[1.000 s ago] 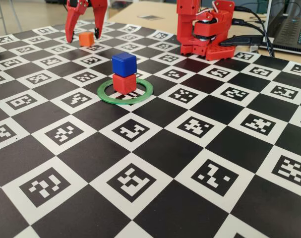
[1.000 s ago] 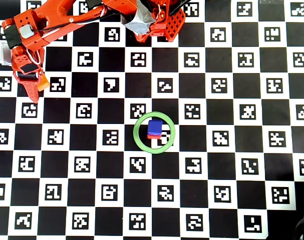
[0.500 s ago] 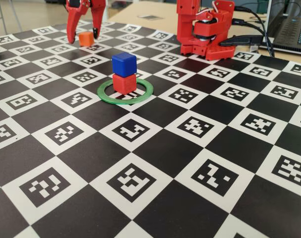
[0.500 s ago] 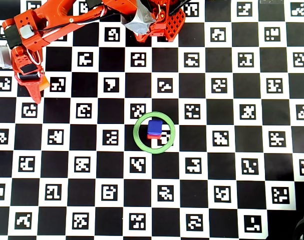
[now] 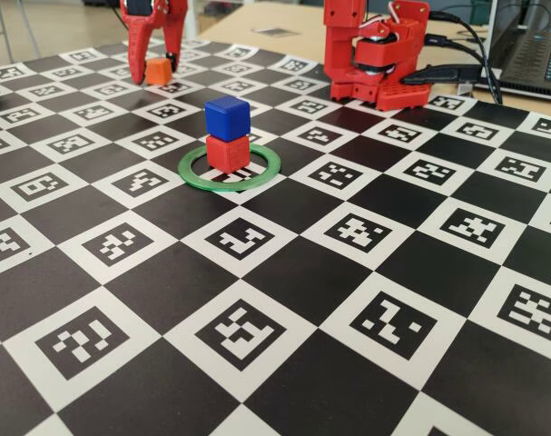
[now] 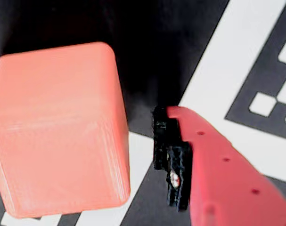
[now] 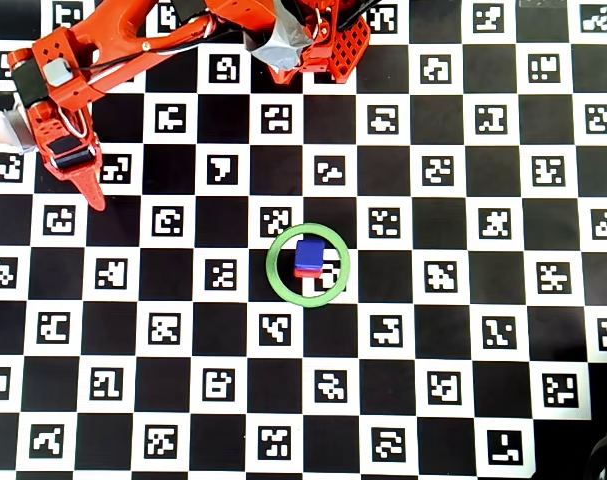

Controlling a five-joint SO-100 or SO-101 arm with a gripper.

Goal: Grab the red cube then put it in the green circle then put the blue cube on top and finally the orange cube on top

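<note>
The orange cube (image 5: 158,71) sits on the checkered board at the far left, between the two fingers of my red gripper (image 5: 155,73), which is open around it. In the wrist view the orange cube (image 6: 58,132) fills the left side, and one finger (image 6: 218,174) stands to its right with a small gap between them. The blue cube (image 5: 227,117) rests on the red cube (image 5: 227,152) inside the green circle (image 5: 191,176). From overhead the blue cube (image 7: 308,254) covers most of the red cube (image 7: 305,272) in the green circle (image 7: 273,270). My gripper (image 7: 83,185) hides the orange cube there.
The arm's red base (image 5: 375,54) stands at the back of the board, also in the overhead view (image 7: 318,40). Cables and a laptop (image 5: 538,54) lie at the back right. The board (image 5: 284,300) carries black squares and marker tiles.
</note>
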